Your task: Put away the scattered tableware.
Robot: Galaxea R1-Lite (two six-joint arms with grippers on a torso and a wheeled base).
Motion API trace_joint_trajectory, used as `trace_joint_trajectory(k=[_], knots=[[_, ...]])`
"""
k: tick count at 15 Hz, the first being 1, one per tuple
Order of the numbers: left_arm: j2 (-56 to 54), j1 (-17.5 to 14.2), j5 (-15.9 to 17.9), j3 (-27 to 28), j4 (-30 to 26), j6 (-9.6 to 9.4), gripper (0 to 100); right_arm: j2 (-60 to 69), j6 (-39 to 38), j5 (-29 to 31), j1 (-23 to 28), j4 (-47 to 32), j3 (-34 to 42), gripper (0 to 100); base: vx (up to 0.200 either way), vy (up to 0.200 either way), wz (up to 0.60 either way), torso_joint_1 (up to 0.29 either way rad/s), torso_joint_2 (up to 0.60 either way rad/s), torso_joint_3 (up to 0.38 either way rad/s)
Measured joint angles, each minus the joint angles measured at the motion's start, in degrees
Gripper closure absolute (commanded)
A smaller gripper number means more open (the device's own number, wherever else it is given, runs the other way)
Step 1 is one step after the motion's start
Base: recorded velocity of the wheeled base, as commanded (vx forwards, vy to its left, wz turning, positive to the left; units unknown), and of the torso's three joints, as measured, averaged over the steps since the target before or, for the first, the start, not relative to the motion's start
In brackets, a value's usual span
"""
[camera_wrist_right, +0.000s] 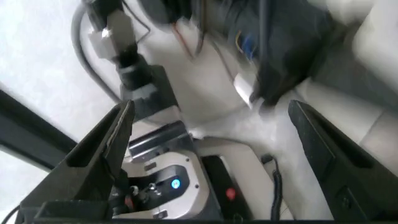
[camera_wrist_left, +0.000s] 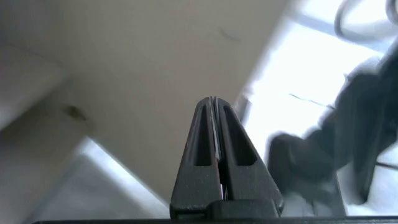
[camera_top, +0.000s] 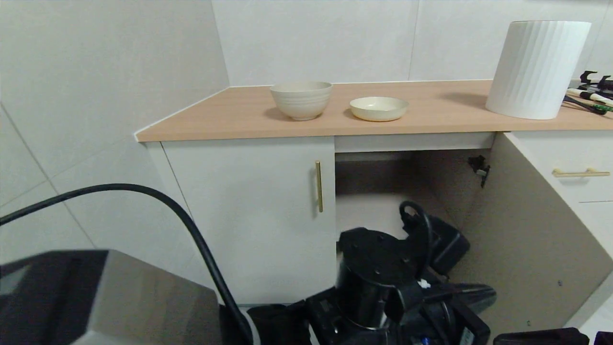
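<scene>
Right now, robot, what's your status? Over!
Left gripper shut, right gripper open, both empty. Bowl and shallow dish on the counter, untouched. Cabinet door below stands open. White ribbed container stands right of the dish.

1. A deep, pale grey-beige bowl (camera_top: 301, 99) with faint horizontal ridges round its side stands upright on the wooden table (camera_top: 230, 117), toward its left end.
2. A shallow cream dish (camera_top: 379, 108) sits upright near the bowl, on its right and apart from it, slightly closer to the table's front edge.
</scene>
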State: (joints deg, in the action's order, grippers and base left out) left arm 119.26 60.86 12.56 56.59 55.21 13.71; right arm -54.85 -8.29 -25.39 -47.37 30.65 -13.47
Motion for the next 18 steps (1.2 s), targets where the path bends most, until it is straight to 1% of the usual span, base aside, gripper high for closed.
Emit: trace_joint_trajectory(k=[2,5,7,8,10,12,14,16,18], knots=[[-2.3,-5.4,-0.9,-1.1,-0.4,0.6,100,-0.4,-0.6,1.4,0.6,0.0,-0.9,0,0.0,0.0,0.0,0.0,0.0,0.0],[-6.0,-14.0,-2.0,-5.2,-0.6,0.82,100,-3.1,-3.9,3.4,3.0,0.2,-4.1,0,0.0,0.0,0.0,0.0,0.0,0.0],[-9.5,-19.8,-3.7,-9.0,-0.7,0.76,100,-6.8,-4.2,5.1,5.8,0.1,-8.0,0,0.0,0.0,0.0,0.0,0.0,0.0],[-11.2,-22.1,-4.1,-10.7,-0.9,0.67,100,-9.1,-4.2,6.4,7.7,0.1,-10.5,0,0.0,0.0,0.0,0.0,0.0,0.0],[-15.9,-26.1,-4.3,-13.5,-2.9,0.27,100,-15.3,-4.1,11.5,11.3,0.0,-16.3,0,0.0,0.0,0.0,0.0,0.0,0.0],[-21.1,-30.1,-4.4,-15.1,-8.1,-0.85,100,-22.6,-4.0,18.4,13.9,-0.1,-24.1,0,0.0,0.0,0.0,0.0,0.0,0.0],[-25.9,-32.8,-4.4,-15.6,-13.4,-1.95,100,-28.4,-3.9,21.8,15.2,-1.7,-31.7,0,0.0,0.0,0.0,0.0,0.0,0.0],[-30.7,-34.9,-4.3,-15.7,-18.9,-2.5,100,-32.0,-4.0,23.0,15.7,-10.0,-39.1,0,0.0,0.0,0.0,0.0,0.0,0.0],[-33.8,-35.7,-4.3,-14.9,-21.9,-2.63,100,-32.5,-4.2,23.3,15.7,-12.8,-41.7,0,0.0,0.0,0.0,0.0,0.0,0.0]])
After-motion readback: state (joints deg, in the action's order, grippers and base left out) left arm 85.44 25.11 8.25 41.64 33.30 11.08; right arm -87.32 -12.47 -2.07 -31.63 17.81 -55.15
